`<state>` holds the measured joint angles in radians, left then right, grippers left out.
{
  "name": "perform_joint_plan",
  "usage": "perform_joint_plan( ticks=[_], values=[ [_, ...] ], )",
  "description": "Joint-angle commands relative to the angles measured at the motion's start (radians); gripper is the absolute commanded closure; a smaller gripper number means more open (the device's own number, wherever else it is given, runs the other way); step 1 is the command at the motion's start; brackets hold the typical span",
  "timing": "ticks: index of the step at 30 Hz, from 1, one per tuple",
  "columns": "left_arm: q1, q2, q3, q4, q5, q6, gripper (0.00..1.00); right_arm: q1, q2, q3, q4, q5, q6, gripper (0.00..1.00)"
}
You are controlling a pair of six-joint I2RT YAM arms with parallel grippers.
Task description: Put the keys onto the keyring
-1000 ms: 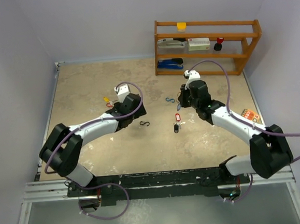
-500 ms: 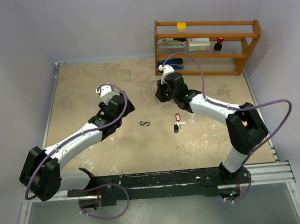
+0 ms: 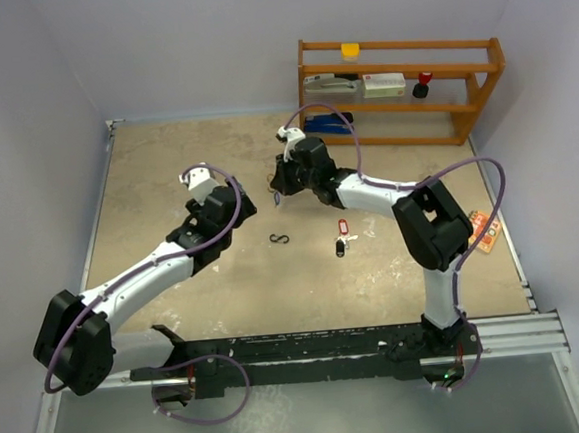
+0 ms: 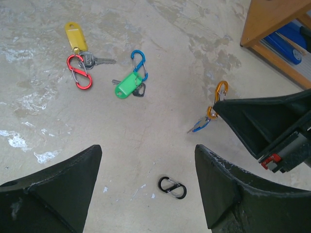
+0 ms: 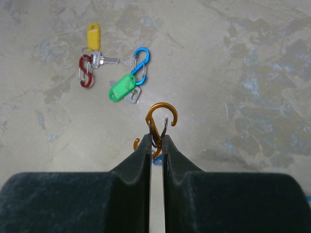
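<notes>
My right gripper (image 5: 155,138) is shut on the keyring, an orange S-shaped clip (image 5: 158,116). In the left wrist view a blue-tagged key (image 4: 200,125) hangs under this orange clip (image 4: 221,91), above the table. On the table beyond lie a yellow-tagged key (image 5: 93,36) by a red clip (image 5: 85,71), and a green-tagged key (image 5: 121,87) by a blue clip (image 5: 141,60). My left gripper (image 4: 146,150) hovers open, nothing between its fingers, over a loose black clip (image 4: 172,187). A red-tagged key (image 3: 342,226) and a black fob (image 3: 340,248) lie mid-table.
A wooden shelf (image 3: 399,77) holding a stapler and small items stands at the back right. An orange packet (image 3: 486,226) lies by the right edge. The right arm (image 3: 368,190) stretches left across the table's middle, its gripper close to my left gripper (image 3: 224,217).
The right gripper has carried the orange clip leftwards across the table, towards the left gripper. The left arm has stretched out and shifted slightly left, jaws still open.
</notes>
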<state>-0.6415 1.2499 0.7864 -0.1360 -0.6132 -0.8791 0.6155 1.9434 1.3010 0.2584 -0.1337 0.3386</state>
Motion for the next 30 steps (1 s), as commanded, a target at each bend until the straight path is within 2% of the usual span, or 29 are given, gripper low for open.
perform_joint_plan(
  ticks=[1, 14, 27, 30],
  values=[
    [0.005, 0.005, -0.017, 0.031, 0.003, -0.011, 0.25, 0.006, 0.021, 0.091, 0.084, -0.069, 0.019, 0.97],
    [0.005, -0.009, -0.029, 0.026, -0.009, -0.013, 0.25, 0.006, 0.134, 0.176, 0.135, -0.119, 0.149, 0.84],
    [0.005, -0.012, -0.033, 0.021, -0.017, -0.011, 0.25, 0.002, 0.193, 0.223, 0.157, -0.141, 0.205, 0.72],
    [0.006, -0.009, -0.032, 0.02, -0.017, -0.013, 0.25, 0.0, 0.2, 0.233, 0.154, -0.144, 0.213, 0.64]
  ],
)
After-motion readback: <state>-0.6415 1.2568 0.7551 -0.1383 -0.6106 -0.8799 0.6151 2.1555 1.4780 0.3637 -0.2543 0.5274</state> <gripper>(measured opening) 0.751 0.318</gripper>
